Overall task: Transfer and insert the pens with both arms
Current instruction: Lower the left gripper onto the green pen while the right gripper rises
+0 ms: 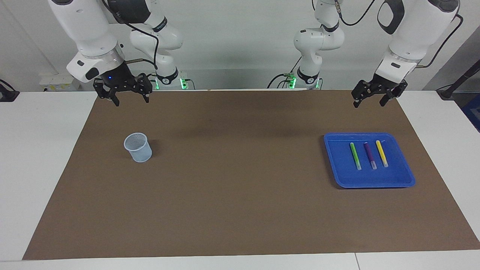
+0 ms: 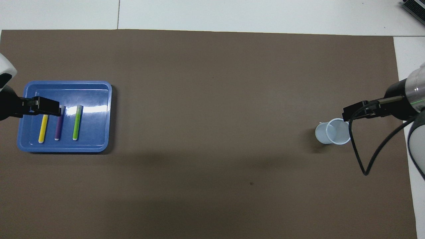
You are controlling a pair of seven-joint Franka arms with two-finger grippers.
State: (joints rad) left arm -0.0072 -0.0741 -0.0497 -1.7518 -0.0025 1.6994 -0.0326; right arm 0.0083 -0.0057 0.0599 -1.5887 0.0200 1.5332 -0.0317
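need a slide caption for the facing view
Both open grippers, left and right, raised above the mat; three pens in blue tray, mesh cup empty.

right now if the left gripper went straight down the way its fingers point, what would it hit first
Probably the brown table mat, just on the robots' side of the blue plastic tray. The open left gripper hangs in the air there, fingers pointing down; the overhead view puts it over the tray's pens, but that view misleads about depth.

White table (image 1: pixel 45 157) w/ brown mat (image 1: pixel 240 195); on mat: blue tray (image 1: pixel 339 172), cup (image 1: pixel 138 148).
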